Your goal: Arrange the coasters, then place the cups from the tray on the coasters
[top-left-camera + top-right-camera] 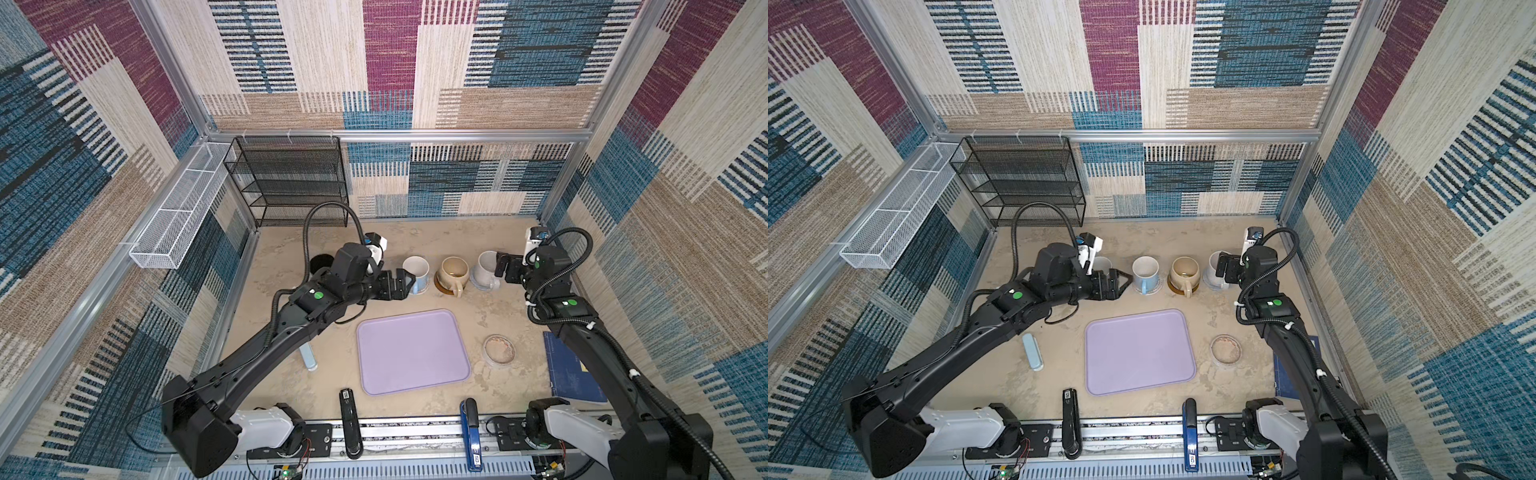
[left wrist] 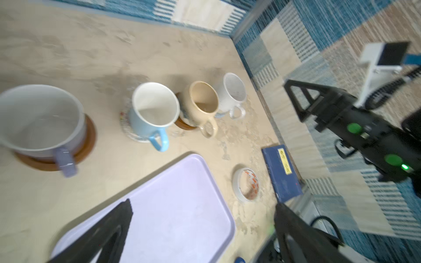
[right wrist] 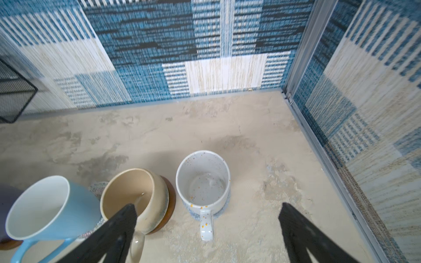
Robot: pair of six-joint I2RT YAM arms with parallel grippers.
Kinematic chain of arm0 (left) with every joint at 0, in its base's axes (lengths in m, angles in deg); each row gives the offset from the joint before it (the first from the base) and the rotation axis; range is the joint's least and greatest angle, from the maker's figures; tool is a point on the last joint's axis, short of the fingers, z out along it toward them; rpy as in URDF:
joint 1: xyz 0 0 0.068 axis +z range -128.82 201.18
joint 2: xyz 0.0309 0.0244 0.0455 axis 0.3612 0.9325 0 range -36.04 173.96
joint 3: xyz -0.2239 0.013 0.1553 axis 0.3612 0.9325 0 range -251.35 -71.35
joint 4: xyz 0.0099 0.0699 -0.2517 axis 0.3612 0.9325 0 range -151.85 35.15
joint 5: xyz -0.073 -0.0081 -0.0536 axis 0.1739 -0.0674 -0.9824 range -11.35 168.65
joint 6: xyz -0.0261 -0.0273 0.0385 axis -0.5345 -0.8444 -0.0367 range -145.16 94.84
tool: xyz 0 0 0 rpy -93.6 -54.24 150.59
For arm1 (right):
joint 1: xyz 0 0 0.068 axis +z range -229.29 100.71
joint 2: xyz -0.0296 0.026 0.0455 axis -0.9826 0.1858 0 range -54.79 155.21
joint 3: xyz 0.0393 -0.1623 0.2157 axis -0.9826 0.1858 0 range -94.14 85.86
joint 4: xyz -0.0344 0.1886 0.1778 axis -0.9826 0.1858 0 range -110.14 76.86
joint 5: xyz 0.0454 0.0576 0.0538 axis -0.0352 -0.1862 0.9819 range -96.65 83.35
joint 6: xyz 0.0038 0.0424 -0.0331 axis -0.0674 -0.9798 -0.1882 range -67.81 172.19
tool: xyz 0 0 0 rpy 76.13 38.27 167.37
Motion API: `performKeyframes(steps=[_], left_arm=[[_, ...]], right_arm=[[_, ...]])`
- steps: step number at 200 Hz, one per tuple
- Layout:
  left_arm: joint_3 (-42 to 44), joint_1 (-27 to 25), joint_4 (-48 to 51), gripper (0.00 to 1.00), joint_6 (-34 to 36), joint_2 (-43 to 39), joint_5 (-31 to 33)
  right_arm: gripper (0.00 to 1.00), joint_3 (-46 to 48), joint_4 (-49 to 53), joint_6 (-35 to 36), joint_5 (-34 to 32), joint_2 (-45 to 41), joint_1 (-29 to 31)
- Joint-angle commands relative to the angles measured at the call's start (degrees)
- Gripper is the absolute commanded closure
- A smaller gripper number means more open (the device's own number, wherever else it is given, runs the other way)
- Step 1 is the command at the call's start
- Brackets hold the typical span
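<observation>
We see the speckled mug point(image 3: 202, 182) upright on its pale coaster point(image 3: 193, 215), rightmost in line, handle toward the table's point(image 1: 478, 316) near edge, right claw point(image 3: 208, 206) beside it spread wide, empty, left claw point(image 2: 202, 202) likewise.

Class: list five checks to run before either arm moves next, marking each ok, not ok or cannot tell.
1. The tray holds no cups: ok.
2. The speckled white mug stands upright on the pale coaster: ok.
3. The right gripper is open, with its jaws apart from that mug: ok.
4. The left gripper is open and empty: ok.
5. The black mug sits on a coaster: cannot tell, because the left arm hides its base.
</observation>
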Motion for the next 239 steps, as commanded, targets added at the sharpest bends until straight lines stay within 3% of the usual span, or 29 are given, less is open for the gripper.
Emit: performKeyframes(steps=[1,41,111,156,202,239], left_arm=[[4.62,3.29,1.01,0.0,6.1,-4.2,8.74],[15.47,5.54,-6.23,0.0,13.97,-11.05,24.33],[33.06,12.31,-25.13,0.02,24.09,-14.03,35.82],[42.57,18.72,-38.73,0.02,28.61,-12.66,31.92],[42.67,25.76,-46.35,0.02,32.87,-2.63,23.14],[44.16,29.3,-52.93,0.02,33.3,0.98,17.52]], right_arm=[[0.01,5.05,-8.04,-0.64,-4.35,-2.4,0.03],[0.0,19.08,-20.75,-1.18,-9.51,-8.02,-0.13],[0.0,29.88,-39.0,1.31,-8.88,-3.19,-0.64],[0.0,35.13,-48.15,2.66,-7.47,-0.08,-1.09],[0.0,35.94,-57.87,2.27,-4.95,8.27,-3.25],[0.0,36.54,-62.49,3.01,-2.33,9.89,-3.91]])
